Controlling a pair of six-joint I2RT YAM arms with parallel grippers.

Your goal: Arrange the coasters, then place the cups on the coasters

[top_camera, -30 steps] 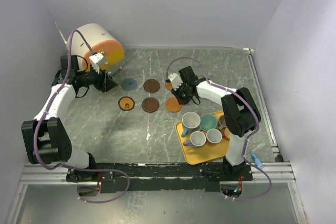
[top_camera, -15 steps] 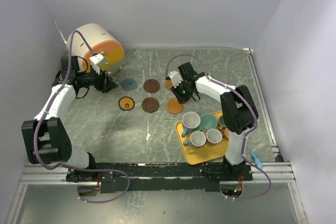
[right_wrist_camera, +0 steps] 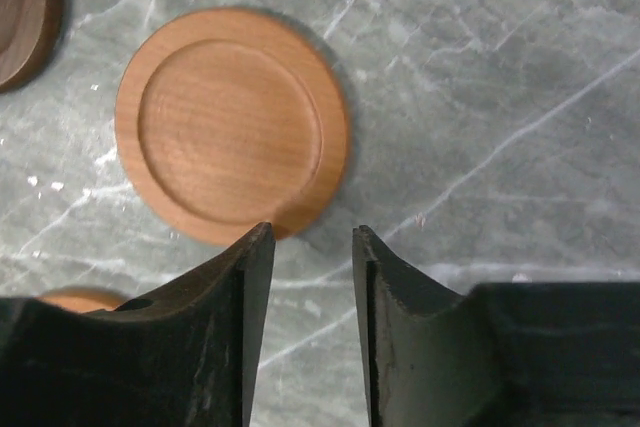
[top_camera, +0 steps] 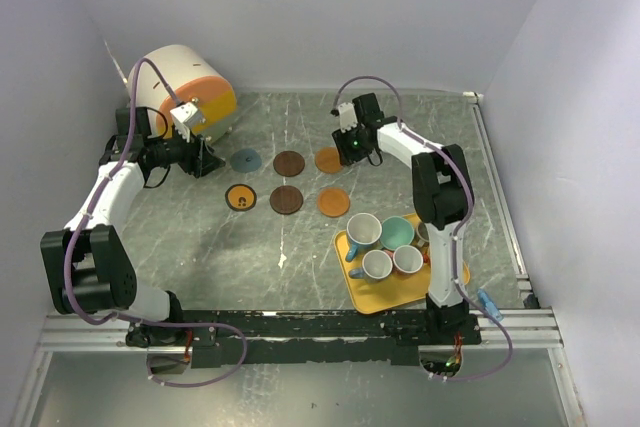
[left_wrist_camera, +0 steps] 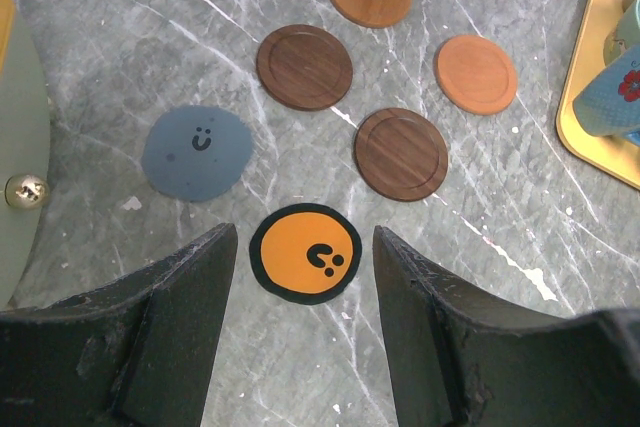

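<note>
Coaster arranging looks about finished: the right pincer (right_wrist_camera: 310, 237) stands apart and empty, an orange coaster (right_wrist_camera: 232, 125) flat on the desk (right_wrist_camera: 480, 97) just beyond its tips, the left pincer (left_wrist_camera: 305, 237) likewise apart, so next probably comes reaching for the cups (top_camera: 364, 229) behind it.

All six coasters (top_camera: 286, 199) lie flat on the bench (top_camera: 200, 237) in two rows of three, blue-brown-orange far and black-rimmed orange-brown-orange near, while the cups (top_camera: 377, 265) sit bunched on the yellow tray (top_camera: 392, 295) near right.
</note>
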